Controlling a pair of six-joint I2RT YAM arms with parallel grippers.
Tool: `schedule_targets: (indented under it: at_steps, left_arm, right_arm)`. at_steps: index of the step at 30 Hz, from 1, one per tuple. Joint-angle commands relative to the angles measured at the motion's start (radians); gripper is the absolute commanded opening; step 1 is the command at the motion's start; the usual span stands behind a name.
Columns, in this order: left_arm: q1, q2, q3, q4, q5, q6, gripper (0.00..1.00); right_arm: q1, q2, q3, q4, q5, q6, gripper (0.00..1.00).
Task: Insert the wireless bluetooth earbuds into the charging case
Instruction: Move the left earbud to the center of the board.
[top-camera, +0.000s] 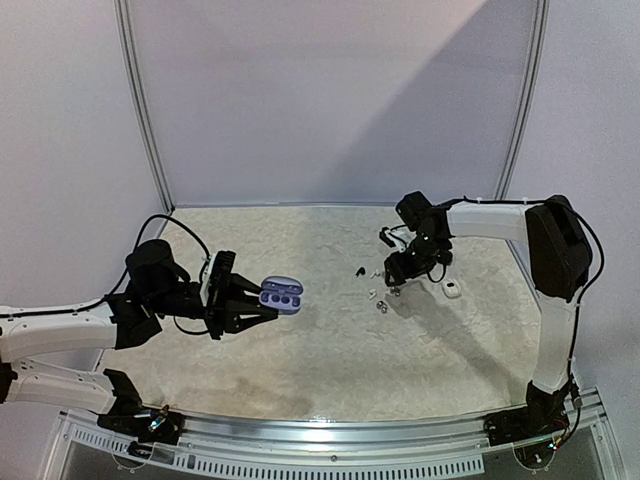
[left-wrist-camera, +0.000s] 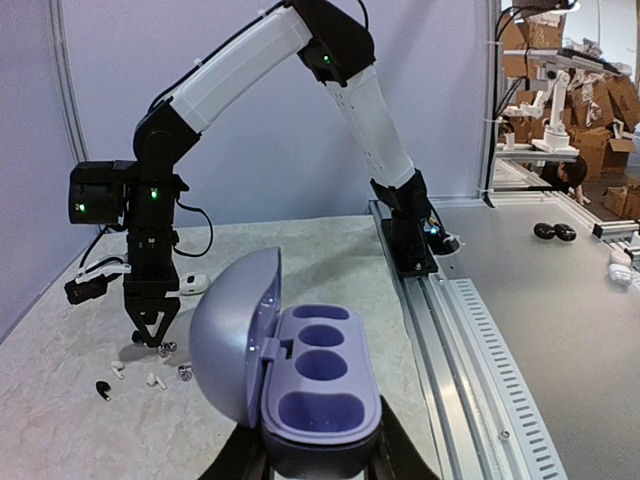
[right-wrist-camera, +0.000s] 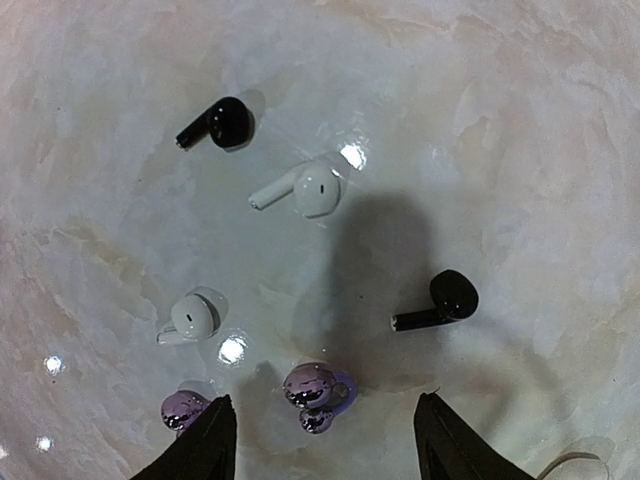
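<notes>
My left gripper (top-camera: 262, 300) is shut on the base of a lilac charging case (top-camera: 281, 295) and holds it above the table, lid open. In the left wrist view the case (left-wrist-camera: 320, 385) shows its empty wells, its lid (left-wrist-camera: 232, 335) standing up at the left. My right gripper (right-wrist-camera: 325, 440) is open, pointing down over the loose earbuds. A shiny silvery-purple earbud (right-wrist-camera: 315, 390) lies between its fingertips (right-wrist-camera: 205, 445), and another (right-wrist-camera: 182, 408) lies by the left one. Two white earbuds (right-wrist-camera: 305, 188) (right-wrist-camera: 190, 315) and two black earbuds (right-wrist-camera: 222, 122) (right-wrist-camera: 445, 298) lie beyond.
A small white case (top-camera: 452, 289) lies to the right of the right gripper (top-camera: 393, 283). The earbud cluster (top-camera: 372, 293) sits at mid table. A metal rail (left-wrist-camera: 470, 330) runs along the table's edge. Grey walls and frame posts (top-camera: 140, 110) close in the back.
</notes>
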Motion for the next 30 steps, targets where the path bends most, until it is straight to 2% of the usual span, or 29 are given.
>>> schedule_targets:
  at_steps: [1, 11, 17, 25, 30]
  left_arm:
    - [0.006, -0.013, -0.017, -0.009, 0.004, 0.015, 0.00]
    - [0.005, -0.022, -0.019, -0.013, 0.006, 0.012, 0.00]
    - [0.005, -0.020, -0.018, -0.015, 0.005, 0.008, 0.00]
    - [0.005, -0.018, -0.019, -0.017, 0.009, 0.027, 0.00]
    - [0.005, -0.011, -0.017, -0.014, 0.013, 0.039, 0.00]
  right_arm:
    - [0.022, 0.019, 0.004, -0.004, 0.044, 0.056, 0.60]
    - [0.022, 0.042, -0.005, 0.011, 0.027, 0.054, 0.58]
    - [-0.020, -0.023, -0.015, 0.048, -0.062, 0.020, 0.43]
    - [-0.055, -0.028, -0.025, 0.051, -0.082, -0.006, 0.27]
    - [-0.064, -0.009, -0.020, 0.039, -0.073, -0.038, 0.25]
